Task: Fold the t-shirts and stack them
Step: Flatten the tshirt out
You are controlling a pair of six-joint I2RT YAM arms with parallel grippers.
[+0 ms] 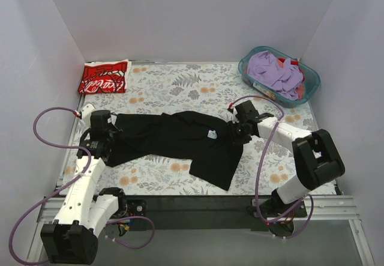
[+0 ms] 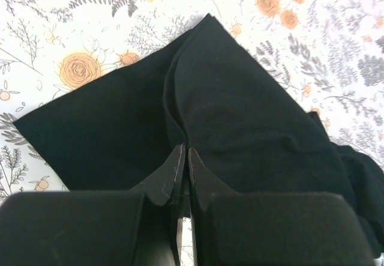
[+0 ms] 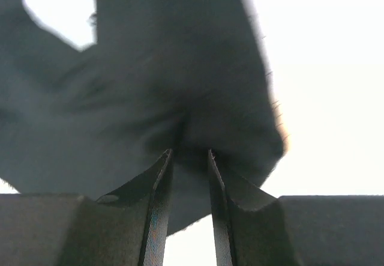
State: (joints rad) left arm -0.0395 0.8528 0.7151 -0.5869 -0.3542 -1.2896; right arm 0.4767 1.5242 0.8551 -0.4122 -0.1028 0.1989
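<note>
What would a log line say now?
left gripper: shut on black shirt | right gripper: part open at it | red shirt: folded, far left

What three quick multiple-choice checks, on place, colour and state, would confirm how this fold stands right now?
1. Where does the red t-shirt lie?
A near right corner
B far left corner
C under the right arm

2. What colour is the basket?
A teal
B yellow
C white

3. What is the left gripper doing?
A open, holding nothing
B shut on the red shirt
C shut on the black t-shirt

Answers:
1 B, the top view shows it folded at the far left.
2 A, a teal rim surrounds the purple clothes.
3 C, the left wrist view shows it pinched on black cloth.
</note>
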